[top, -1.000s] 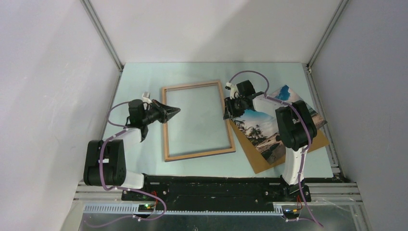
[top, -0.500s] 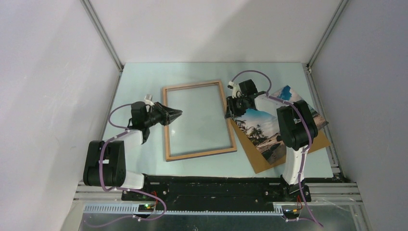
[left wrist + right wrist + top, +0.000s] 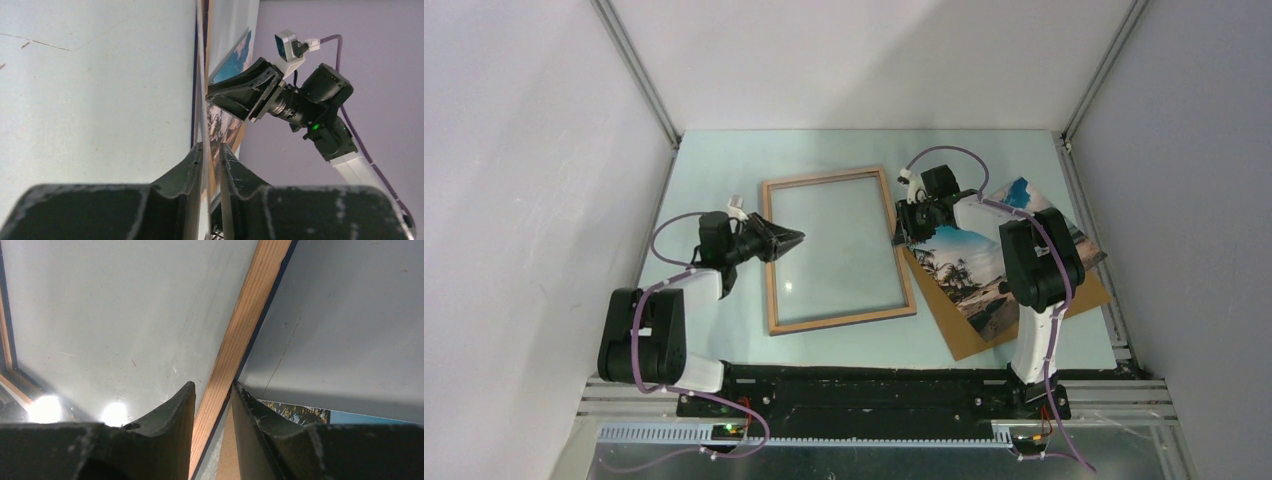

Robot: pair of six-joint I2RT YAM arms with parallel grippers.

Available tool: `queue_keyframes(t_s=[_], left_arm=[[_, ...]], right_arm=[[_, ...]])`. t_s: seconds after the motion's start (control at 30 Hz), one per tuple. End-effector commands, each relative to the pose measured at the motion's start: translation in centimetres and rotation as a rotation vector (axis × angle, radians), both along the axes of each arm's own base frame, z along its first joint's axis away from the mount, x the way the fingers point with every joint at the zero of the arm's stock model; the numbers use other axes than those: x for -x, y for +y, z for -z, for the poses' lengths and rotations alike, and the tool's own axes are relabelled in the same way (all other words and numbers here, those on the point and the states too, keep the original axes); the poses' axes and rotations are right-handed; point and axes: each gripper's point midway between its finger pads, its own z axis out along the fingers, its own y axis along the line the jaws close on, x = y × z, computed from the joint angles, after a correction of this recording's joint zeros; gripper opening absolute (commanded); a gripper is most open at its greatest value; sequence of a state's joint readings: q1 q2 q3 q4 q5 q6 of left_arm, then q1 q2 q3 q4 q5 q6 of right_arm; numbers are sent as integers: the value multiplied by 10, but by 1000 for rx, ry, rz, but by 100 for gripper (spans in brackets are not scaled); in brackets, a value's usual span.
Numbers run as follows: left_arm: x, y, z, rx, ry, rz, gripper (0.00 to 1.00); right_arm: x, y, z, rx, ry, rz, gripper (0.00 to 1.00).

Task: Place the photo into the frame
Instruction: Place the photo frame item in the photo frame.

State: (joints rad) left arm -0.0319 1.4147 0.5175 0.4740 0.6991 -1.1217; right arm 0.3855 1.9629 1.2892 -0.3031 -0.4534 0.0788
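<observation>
On the surface [image 3: 724, 160], the frame [image 3: 840, 321] was straddled at its right long side rail by the right tool, while the left tool [image 3: 797, 239] hung above its left side. Both were narrowly spread, and a firm pinch could not be told. The photo [image 3: 966, 276] was seen just right of the frame, nearest the right arm.

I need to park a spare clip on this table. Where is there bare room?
Bare table beyond the frame to the far edge, the far left corner, and a narrow strip between the frame's near rail and the arm bases. Crowded: right side, with the photo on the backing board under the right arm.
</observation>
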Motion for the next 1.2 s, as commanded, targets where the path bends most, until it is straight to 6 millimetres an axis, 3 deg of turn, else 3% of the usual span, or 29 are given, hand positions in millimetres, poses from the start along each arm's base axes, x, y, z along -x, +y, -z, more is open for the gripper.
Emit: queue_keyframes(t_s=[0.0,0.3,0.77,1.17], left_arm=[[-4,-5,-4,-55,-93,45,23],[-6,0,3,-140,-123,53,25],[-9,1,5,-223,-153,73,1],[-12,-2,4,-224,-152,85,0]], right_arm=[[-7,10,-11,-43,-18,-11,37],[-7,10,-9,-42,-14,-9,35],[-8,8,-6,-34,-15,-3,34],[-8,9,-7,-33,-15,-4,33]])
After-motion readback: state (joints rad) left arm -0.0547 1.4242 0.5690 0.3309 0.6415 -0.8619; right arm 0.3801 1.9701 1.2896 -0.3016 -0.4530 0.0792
